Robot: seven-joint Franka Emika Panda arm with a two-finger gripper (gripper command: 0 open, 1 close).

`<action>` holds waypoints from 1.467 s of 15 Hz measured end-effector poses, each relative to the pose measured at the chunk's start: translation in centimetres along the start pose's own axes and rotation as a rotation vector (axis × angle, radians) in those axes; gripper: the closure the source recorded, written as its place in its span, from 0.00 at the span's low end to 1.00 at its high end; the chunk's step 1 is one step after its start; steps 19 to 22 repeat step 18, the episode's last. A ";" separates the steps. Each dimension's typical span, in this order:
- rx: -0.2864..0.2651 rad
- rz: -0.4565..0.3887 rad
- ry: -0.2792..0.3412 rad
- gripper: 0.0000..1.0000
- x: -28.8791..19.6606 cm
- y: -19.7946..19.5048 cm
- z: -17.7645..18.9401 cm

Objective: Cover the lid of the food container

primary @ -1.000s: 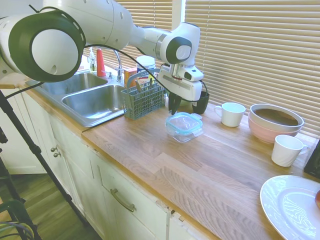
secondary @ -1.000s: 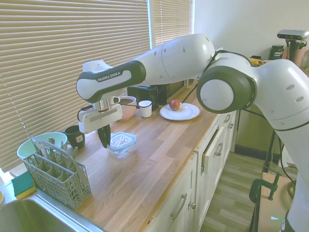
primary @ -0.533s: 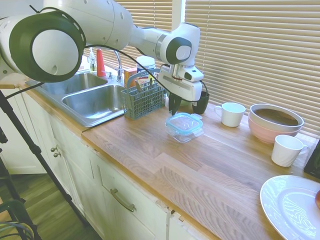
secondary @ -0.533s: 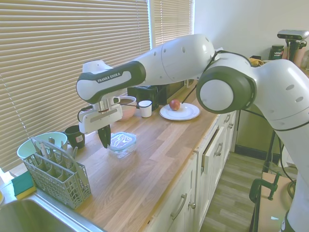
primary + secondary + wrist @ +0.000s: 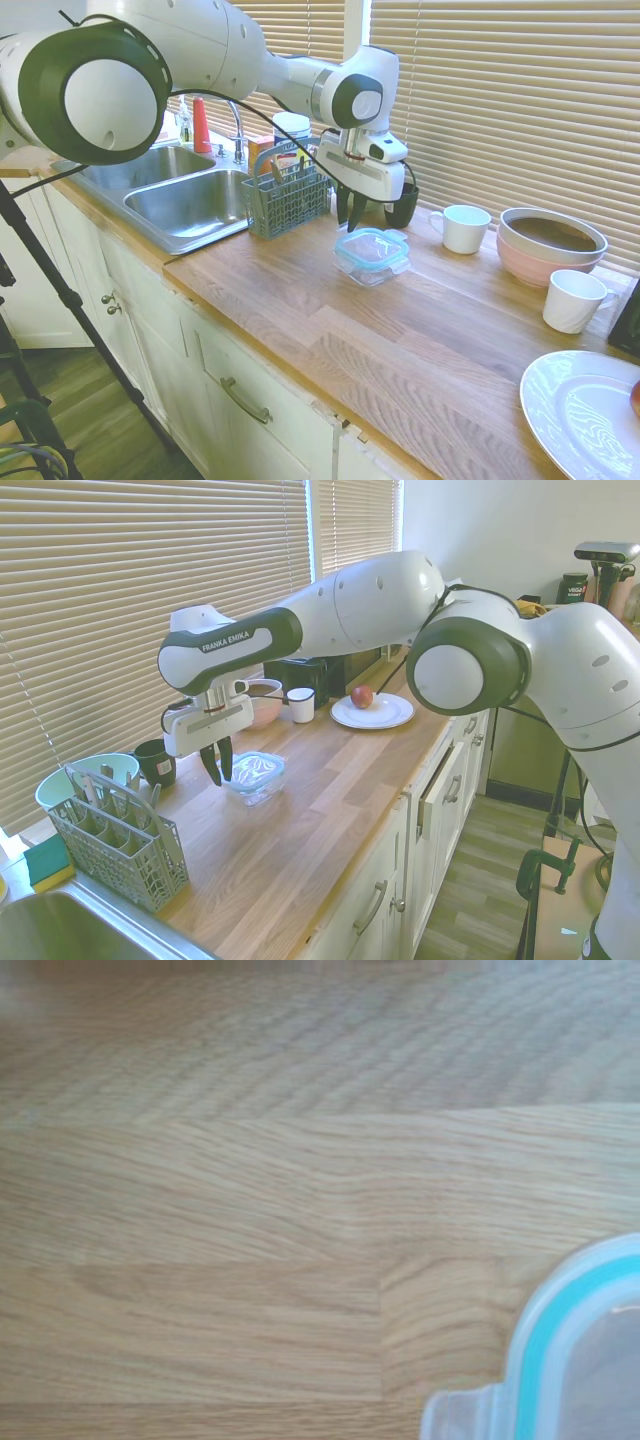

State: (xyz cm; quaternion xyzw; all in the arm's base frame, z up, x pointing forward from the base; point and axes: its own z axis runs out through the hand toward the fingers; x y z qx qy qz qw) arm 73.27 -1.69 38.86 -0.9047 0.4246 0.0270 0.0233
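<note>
In the first exterior view we see the gripper with fingers parted and empty, just beyond the far left edge of the food container, whose lid lies on top, on the wooden counter. The second exterior view shows the same released gripper just left of the lid, near the cutlery basket. In the wrist view we find only a corner of the lid over the counter.
</note>
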 end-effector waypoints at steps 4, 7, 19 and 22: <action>0.032 -0.004 0.028 0.00 0.5 0.8 -1.8; 0.050 -0.041 0.048 0.00 -0.2 4.3 -5.9; -0.059 -0.166 0.013 0.00 -7.3 18.8 -6.5; -0.059 -0.166 0.013 0.00 -7.3 18.8 -6.5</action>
